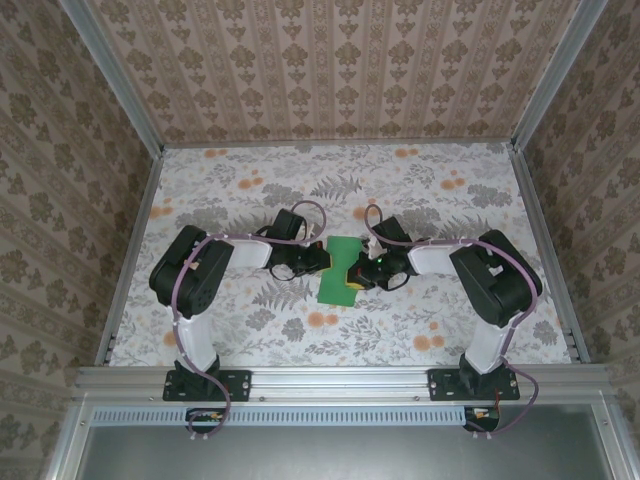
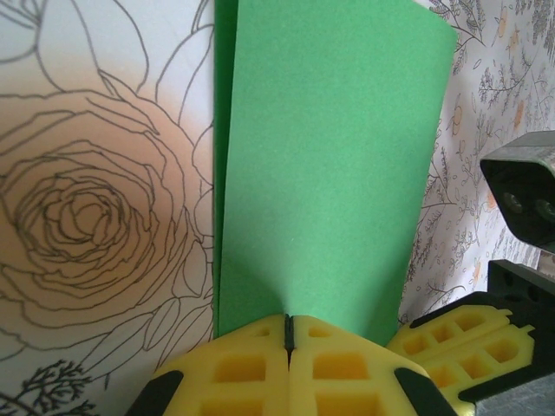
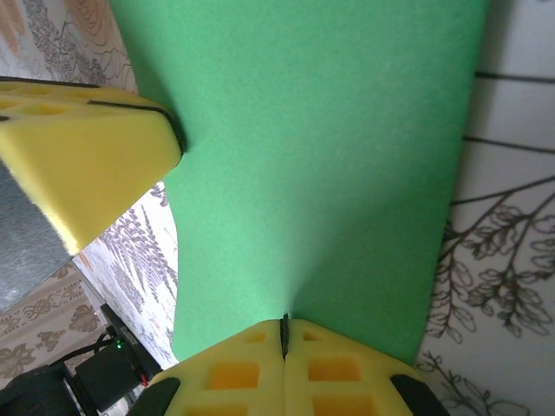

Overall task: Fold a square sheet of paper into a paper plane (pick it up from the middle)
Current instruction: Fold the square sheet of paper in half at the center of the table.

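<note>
The square sheet of paper (image 1: 341, 271) is bright green and sits mid-table between my two grippers. My left gripper (image 1: 322, 262) meets its left edge and my right gripper (image 1: 362, 273) meets its right edge. In the left wrist view, the yellow jaws of the left gripper (image 2: 289, 322) are shut on the sheet (image 2: 329, 156), which puckers at the seam and shows a second layer along its left edge. The right gripper (image 3: 284, 322) is likewise shut on the sheet (image 3: 312, 147), which bends slightly. The right gripper's fingers (image 2: 460, 338) show beside the sheet, as does a left finger (image 3: 78, 165).
The table (image 1: 250, 330) carries a floral-printed cover and is fenced by patterned walls (image 1: 330, 70) at the back and both sides. A metal rail (image 1: 340, 380) with both arm bases runs along the near edge. Both arms bend inward to the middle.
</note>
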Available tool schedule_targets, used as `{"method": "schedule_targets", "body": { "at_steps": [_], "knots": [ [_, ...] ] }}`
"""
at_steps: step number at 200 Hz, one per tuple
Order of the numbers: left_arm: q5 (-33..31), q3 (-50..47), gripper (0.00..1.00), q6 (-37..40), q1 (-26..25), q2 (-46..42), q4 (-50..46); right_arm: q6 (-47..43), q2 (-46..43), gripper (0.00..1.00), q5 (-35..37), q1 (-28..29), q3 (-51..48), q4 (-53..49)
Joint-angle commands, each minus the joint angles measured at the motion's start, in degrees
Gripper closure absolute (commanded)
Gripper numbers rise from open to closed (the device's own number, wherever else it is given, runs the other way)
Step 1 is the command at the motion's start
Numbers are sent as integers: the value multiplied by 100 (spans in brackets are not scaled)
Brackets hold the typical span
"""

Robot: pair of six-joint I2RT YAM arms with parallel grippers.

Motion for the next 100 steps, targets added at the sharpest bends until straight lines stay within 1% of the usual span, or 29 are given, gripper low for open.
{"method": "schedule_targets", "body": {
  "at_steps": [1, 41, 57, 78, 100],
  "knots": [
    [-1402, -542, 100, -32, 3, 722, -1594, -195, -198, 100, -208, 117, 96, -234],
    [-1423, -508, 100, -117, 3, 771, -1630, -355, -3, 100, -107, 150, -13, -385],
    [-1453, -509, 100, -127, 3, 787, -1667, -572, 39, 100, -73, 152, -39, -653],
    [-1515, -526, 100, -153, 12, 819, -1690, -883, -17, 100, -36, 133, -150, -1018],
    [-1517, -540, 100, -168, 29, 871, -1681, -1060, -132, 100, -37, 98, -393, -1163]
  ]
}}
